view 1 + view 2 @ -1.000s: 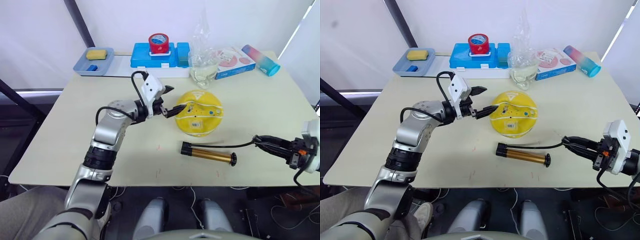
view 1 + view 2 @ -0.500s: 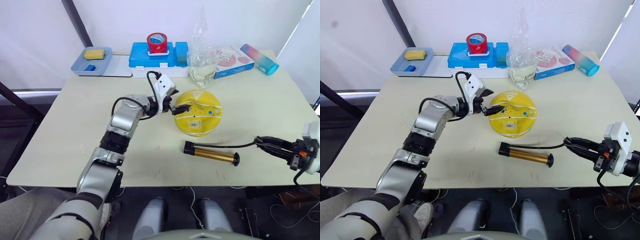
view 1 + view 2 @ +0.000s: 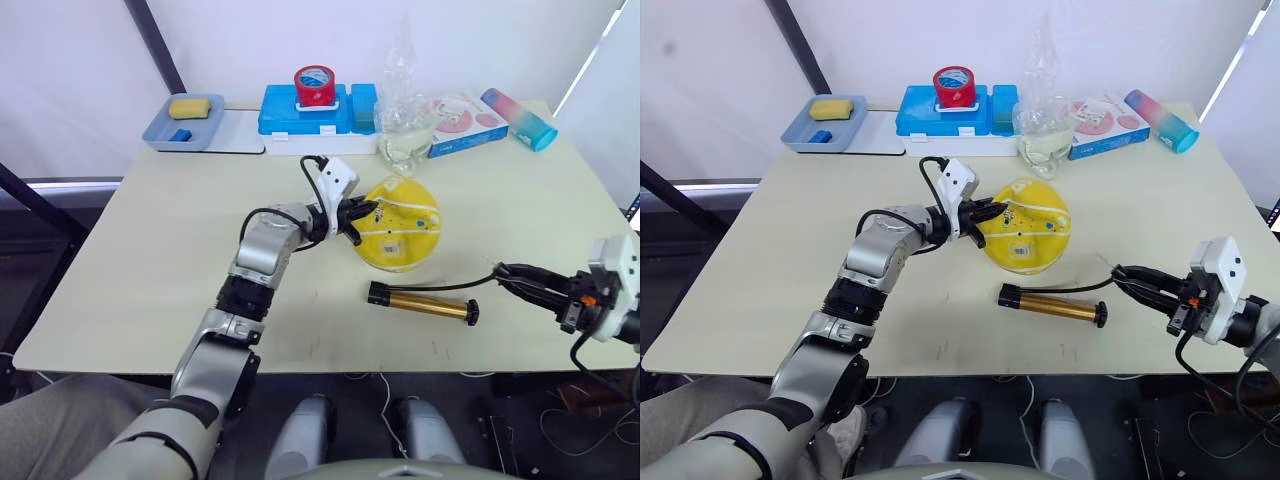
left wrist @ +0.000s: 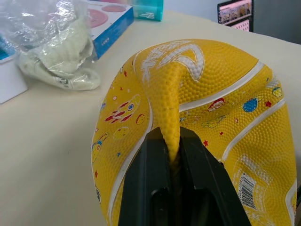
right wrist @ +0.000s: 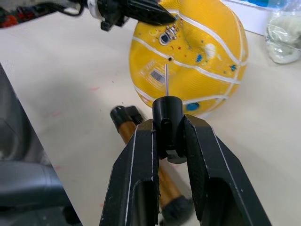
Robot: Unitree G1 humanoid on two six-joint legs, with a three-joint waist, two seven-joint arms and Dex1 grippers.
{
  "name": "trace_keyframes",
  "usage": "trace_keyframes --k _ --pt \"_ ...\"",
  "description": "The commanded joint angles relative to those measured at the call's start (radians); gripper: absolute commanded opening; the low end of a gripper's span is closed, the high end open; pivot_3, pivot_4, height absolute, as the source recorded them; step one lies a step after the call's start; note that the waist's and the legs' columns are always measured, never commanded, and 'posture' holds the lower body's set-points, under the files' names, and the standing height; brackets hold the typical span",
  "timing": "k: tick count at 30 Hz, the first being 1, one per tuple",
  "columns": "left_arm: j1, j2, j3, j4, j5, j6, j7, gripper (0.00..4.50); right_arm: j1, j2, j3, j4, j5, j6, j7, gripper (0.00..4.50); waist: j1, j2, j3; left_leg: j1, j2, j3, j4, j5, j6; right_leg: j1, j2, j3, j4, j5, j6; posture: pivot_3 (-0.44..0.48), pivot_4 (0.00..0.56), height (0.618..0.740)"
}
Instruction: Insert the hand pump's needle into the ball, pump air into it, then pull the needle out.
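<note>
My left arm is brushed silver metal in rounded segments, with black ribbed rings at the joints. A black cable loops out from the forearm and arches over to a white boxy housing at the wrist. My left tool [image 3: 352, 213] ends in two black, tapering fingers [image 4: 151, 188]; close up they are smooth matte black with squared inner faces. My right tool [image 3: 1124, 274] has the same black fingers [image 5: 134, 179], broad and flat with bevelled edges. Behind them sits a white block-shaped wrist housing with small orange-red spots, and black cables trail from it.
</note>
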Motion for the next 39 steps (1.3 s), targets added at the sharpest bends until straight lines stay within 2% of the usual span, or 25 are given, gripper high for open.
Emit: trace_keyframes --k 1,8,17,27,39 --pt "0.005 -0.021 0.04 -0.091 -0.012 0.013 0.069 0.01 -0.057 -0.006 0.022 -0.076 0.062 0.098 -0.082 0.26 0.0 0.0 0.0 0.0 0.0 0.0 0.0 0.0 0.0 0.0 0.0 0.0 0.0 0.0 0.0 0.0 0.15 0.739" --pt "0.052 -0.061 0.036 -0.17 0.004 0.047 0.166 0.01 -0.208 -0.001 0.097 -0.122 0.111 0.277 -0.264 0.26 0.001 0.0 0.0 -0.001 0.0 0.0 0.0 0.0 0.0 0.0 0.0 0.0 0.0 0.0 -0.001 0.0 0.15 0.739" --pt "0.103 -0.103 -0.016 -0.224 0.054 0.024 0.241 0.01 -0.411 -0.03 0.282 -0.073 0.017 0.454 -0.38 0.26 0.001 -0.001 0.0 -0.001 -0.001 0.0 0.0 0.0 0.0 -0.001 0.0 0.0 0.0 0.001 -0.001 0.0 0.15 0.739" --pt "0.105 -0.113 -0.028 -0.202 0.076 -0.001 0.261 0.01 -0.734 0.033 0.478 0.105 -0.041 0.703 -0.4 0.26 0.0 -0.001 0.0 -0.001 -0.001 -0.001 0.0 0.0 0.0 -0.001 0.0 -0.001 0.0 0.001 -0.002 0.0 0.15 0.739" --pt "0.111 -0.121 -0.037 -0.194 0.094 -0.017 0.262 0.01 -0.971 0.164 0.543 0.257 -0.081 0.956 -0.427 0.26 0.0 0.0 0.0 -0.001 -0.002 -0.001 0.0 0.0 0.0 -0.001 -0.001 -0.001 0.0 0.001 -0.002 0.0 0.15 0.739"
